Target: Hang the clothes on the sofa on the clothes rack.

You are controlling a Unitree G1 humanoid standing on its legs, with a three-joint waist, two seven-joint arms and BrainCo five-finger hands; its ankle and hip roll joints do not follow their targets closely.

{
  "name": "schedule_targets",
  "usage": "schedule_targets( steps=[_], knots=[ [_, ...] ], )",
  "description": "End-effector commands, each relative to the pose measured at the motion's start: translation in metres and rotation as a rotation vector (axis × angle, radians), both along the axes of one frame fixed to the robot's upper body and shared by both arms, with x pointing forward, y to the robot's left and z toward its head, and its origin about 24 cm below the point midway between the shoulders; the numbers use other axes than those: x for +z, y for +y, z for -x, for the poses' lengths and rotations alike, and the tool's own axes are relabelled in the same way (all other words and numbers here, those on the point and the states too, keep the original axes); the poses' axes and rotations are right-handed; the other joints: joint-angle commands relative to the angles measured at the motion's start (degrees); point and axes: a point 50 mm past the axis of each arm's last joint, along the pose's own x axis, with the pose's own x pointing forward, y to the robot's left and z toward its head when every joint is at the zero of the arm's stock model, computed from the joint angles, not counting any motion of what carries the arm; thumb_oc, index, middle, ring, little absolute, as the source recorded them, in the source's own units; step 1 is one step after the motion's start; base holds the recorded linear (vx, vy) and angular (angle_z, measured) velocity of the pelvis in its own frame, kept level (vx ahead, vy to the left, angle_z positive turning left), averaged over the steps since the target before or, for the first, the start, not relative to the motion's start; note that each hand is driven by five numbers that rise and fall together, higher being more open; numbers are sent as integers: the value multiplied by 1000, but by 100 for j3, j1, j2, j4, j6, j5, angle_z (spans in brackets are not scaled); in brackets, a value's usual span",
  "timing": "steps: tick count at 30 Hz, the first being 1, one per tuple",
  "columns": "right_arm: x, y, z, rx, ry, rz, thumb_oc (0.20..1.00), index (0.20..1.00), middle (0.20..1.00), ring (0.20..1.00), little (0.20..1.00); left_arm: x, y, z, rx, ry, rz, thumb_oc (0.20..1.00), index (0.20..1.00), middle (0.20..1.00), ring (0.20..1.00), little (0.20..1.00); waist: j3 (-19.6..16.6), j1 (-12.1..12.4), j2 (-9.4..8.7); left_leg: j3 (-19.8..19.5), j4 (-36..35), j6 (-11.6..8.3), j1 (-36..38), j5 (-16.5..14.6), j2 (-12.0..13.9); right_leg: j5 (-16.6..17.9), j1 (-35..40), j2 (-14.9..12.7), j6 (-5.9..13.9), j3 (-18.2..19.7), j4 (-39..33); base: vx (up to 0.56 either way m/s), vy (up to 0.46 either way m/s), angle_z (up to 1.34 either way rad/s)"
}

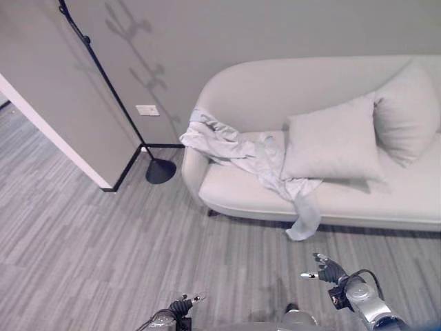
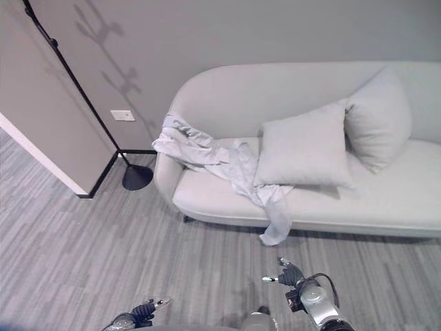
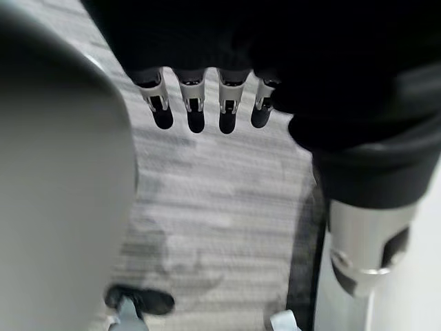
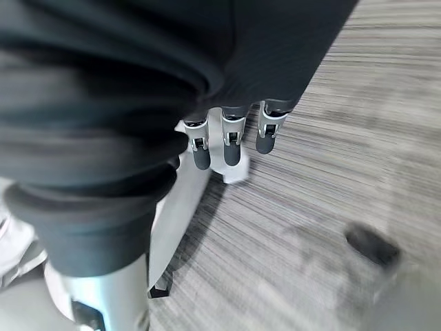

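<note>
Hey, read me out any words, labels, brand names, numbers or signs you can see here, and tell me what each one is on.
No readable text in any view.
The wall plate beside the clothes rack is blank.
The garment, the sofa and both cushions carry no print that can be made out.

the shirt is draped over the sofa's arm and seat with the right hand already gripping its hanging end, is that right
Not quite. The shirt lies over the sofa arm and seat, but the right hand is open above the floor, short of its hanging end. The left eye view shows this.

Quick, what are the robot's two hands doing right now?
Left hand: open, holding nothing.
Right hand: open, holding nothing.
</note>
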Motion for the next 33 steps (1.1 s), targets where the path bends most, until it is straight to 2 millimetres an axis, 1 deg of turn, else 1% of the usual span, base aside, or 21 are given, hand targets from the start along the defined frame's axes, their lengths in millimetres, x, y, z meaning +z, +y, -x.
schedule_targets(
  steps=[1,2,3,4,5,6,8,9,10,11,14,16,19,22,23,24,25,27,29,31,33],
  knots=[
    [47,-9,-35,131,-267,129,1000,1000,1000,1000,1000,3,-12,-8,-107,-52,24,1000,1000,1000,1000,1000,-4,87,-56,1064,990,-825,-366,-1889,-285,730,578,72,270,318,-1171,330,-215,19],
    [47,-9,-34,129,-266,130,1000,1000,1000,1000,1000,2,-13,-8,-109,-51,25,1000,1000,1000,1000,1000,-14,87,-54,1060,990,-817,-372,-1898,-293,730,579,65,274,309,-1176,407,-99,-7],
    [63,-11,-45,141,-354,170,1000,1000,1000,1000,1000,4,-14,-10,-148,-77,21,1000,1000,1000,1000,1000,-77,116,-27,1161,-45,-741,-493,-1983,-474,693,729,88,356,230,-1273,362,77,-32],
    [77,-11,-54,145,-432,203,1000,1000,1000,1000,1000,2,-13,-4,-126,-61,17,1000,1000,1000,1000,1000,-147,136,43,1327,-1298,-783,-462,-1742,-316,647,789,47,469,96,-1309,457,126,-34],
    [84,-10,-59,160,-473,225,1000,1000,1000,1000,1000,2,-11,-2,-96,-59,12,1000,1000,1000,1000,1000,-176,167,70,1287,-1967,-785,-409,-1573,-339,599,810,36,514,87,-1338,373,167,-57],
    [90,-7,-65,174,-511,248,1000,1000,1000,1000,1000,1,-9,0,-44,-58,13,1000,1000,1000,1000,1000,-209,214,87,1162,-2548,-808,-326,-1307,-346,533,872,39,550,65,-1338,360,133,-50],
    [91,-2,-73,183,-537,264,1000,1000,1000,1000,1000,1,-5,3,90,-66,27,1000,1000,1000,1000,1000,-234,323,121,890,-3085,-903,-287,-946,-180,418,1052,46,594,27,-1330,460,145,-44],
    [91,6,-80,224,-547,284,1000,1000,1000,1000,1000,-1,-1,11,194,-53,33,1000,1000,1000,1000,1000,-292,457,150,862,-3207,-1034,-264,-571,104,327,1211,25,646,-14,-1281,373,141,-21],
    [91,7,-81,227,-549,284,1000,1000,1000,1000,1000,-1,-1,11,199,-55,33,1000,1000,1000,1000,1000,-271,451,171,920,-3201,-982,-283,-513,143,364,1179,49,616,-40,-1264,558,206,-12],
    [87,18,-82,244,-547,254,1000,1000,1000,1000,1000,-3,-4,17,244,-35,53,1000,1000,1000,1000,1000,-353,488,218,978,-3228,-1007,-134,-748,73,218,1390,15,703,-2,-1259,358,144,-5],
    [86,33,-87,339,-552,274,1000,1000,1000,1000,1000,-4,-5,19,161,-18,42,1000,1000,1000,1000,1000,-397,561,242,1116,-3021,-1024,-316,-850,-87,219,1525,-159,728,-27,-1229,416,215,9],
    [89,42,-94,399,-570,309,1000,1000,1000,1000,1000,-2,-5,12,93,-43,35,1000,1000,1000,1000,1000,-363,631,219,1141,-2903,-999,-479,-973,-188,211,1498,-314,765,-75,-1179,253,189,2],
    [94,54,-108,416,-600,317,1000,1000,1000,1000,1000,3,2,1,115,-95,31,1000,1000,1000,1000,1000,-232,751,167,1066,-2699,-943,-851,-1157,-300,293,1327,-508,825,-156,-1156,94,112,56],
    [114,60,-130,397,-696,368,1000,1000,1000,1000,1000,7,7,-7,153,-134,20,1000,1000,1000,1000,1000,70,924,144,885,-2347,-906,-1471,-1266,-345,454,992,-640,902,-226,-1108,-26,48,38],
    [114,61,-131,397,-698,368,1000,1000,1000,1000,1000,7,8,-8,154,-136,20,1000,1000,1000,1000,1000,65,915,145,874,-2324,-903,-1503,-1277,-339,455,974,-638,903,-230,-1104,-46,26,28],
    [119,60,-136,377,-719,384,1000,1000,1000,1000,1000,7,8,-8,163,-142,19,1000,1000,1000,1000,1000,144,975,154,800,-2247,-897,-1656,-1298,-376,479,904,-656,910,-234,-1099,-43,36,37],
    [126,60,-147,324,-747,394,1000,1000,1000,1000,1000,9,12,-10,182,-156,9,1000,1000,1000,1000,1000,290,1069,187,689,-2087,-883,-1978,-1339,-384,502,720,-690,918,-280,-1053,-45,47,35],
    [132,59,-156,303,-758,441,1000,1000,1000,1000,1000,9,16,-7,215,-156,3,1000,1000,1000,1000,1000,447,1217,271,531,-1880,-875,-2279,-1363,-382,514,587,-715,923,-320,-991,-9,51,21],
    [142,58,-165,287,-791,475,1000,1000,1000,1000,1000,7,20,0,238,-145,-5,1000,1000,1000,1000,1000,610,1323,343,461,-1743,-881,-2485,-1371,-376,528,470,-732,933,-348,-941,1,50,18],
    [147,60,-169,302,-811,501,1000,1000,1000,1000,1000,7,21,1,235,-145,-8,1000,1000,1000,1000,1000,667,1374,367,409,-1698,-883,-2588,-1376,-370,536,406,-736,932,-340,-927,5,37,15],
    [157,70,-180,347,-833,568,1000,1000,1000,1000,1000,8,23,0,213,-151,-24,1000,1000,1000,1000,1000,841,1519,389,305,-1586,-871,-2910,-1398,-364,566,195,-762,956,-349,-888,8,49,8]
  ],
)
